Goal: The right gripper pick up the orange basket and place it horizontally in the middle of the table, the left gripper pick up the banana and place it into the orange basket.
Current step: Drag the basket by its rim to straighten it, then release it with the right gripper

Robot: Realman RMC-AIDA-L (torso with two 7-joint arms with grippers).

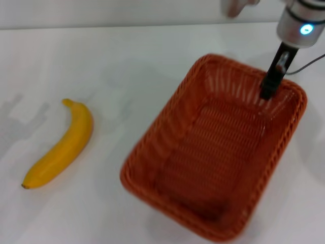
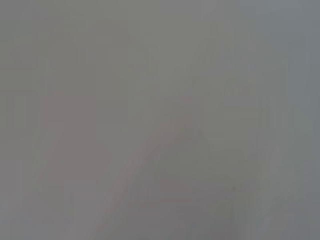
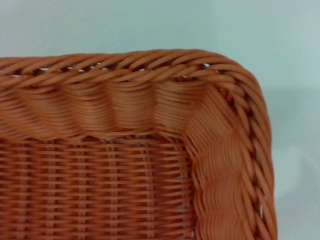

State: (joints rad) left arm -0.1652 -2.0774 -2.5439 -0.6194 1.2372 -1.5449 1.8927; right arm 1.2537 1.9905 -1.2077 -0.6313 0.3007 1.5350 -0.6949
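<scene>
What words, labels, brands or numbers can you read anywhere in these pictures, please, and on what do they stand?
None can be read: the banana, the orange basket, the table and the right gripper carry no visible text. The left wrist view shows only a blank grey surface.

White table (image 1: pixel 127 61), plain and flat, filling nearly the whole head view. Resting on it, an orange basket (image 1: pixel 203 203), rectangular and woven, set at a slant, open side up. Left of the basket and well apart from it, a banana (image 1: pixel 63 145), yellow, lying flat, curved, dark tip nearer the camera than the stem, stem end pointing away. Bare white surface between banana and basket. Faint grey shadows on the tabletop left of the banana. Seen from the right wrist, one braided corner of the basket (image 3: pixel 150 125) with pale tabletop (image 3: pixel 150 25) just beyond the rim.
</scene>
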